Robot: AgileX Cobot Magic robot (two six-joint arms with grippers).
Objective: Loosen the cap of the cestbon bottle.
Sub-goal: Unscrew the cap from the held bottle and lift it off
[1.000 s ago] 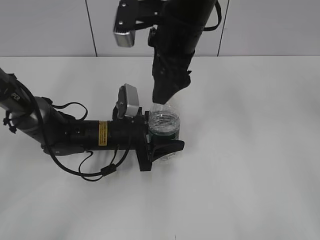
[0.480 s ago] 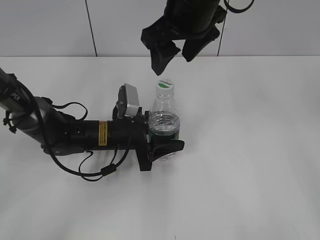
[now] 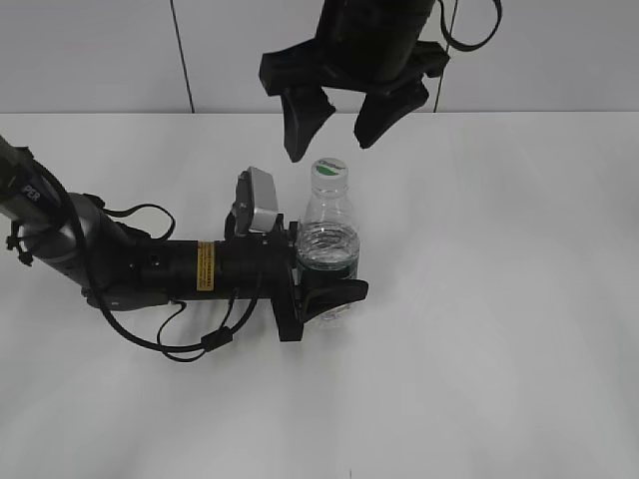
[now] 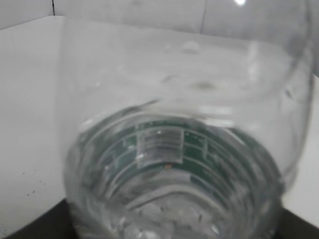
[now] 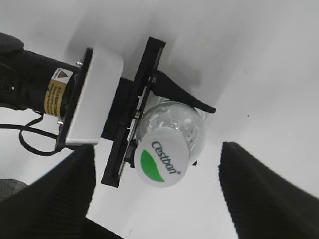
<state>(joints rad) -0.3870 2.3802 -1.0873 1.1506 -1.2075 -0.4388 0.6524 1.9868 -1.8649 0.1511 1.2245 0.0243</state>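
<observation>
Cestbon bottle braced, cap still seated.
Your left gripper clamps the bottle; your right gripper hangs spread above, grasping nothing.

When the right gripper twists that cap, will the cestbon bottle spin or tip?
Probably neither: the left gripper clamps the cestbon bottle low on its body. Its thin clear wall may dent. The cap looks smooth, so the open right gripper might slip.

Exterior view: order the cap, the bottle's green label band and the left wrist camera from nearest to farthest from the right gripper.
From the right gripper:
1. cap, just below its open fingertips.
2. left wrist camera, lower left.
3. green label band, low on the cestbon bottle, in the left gripper.
</observation>
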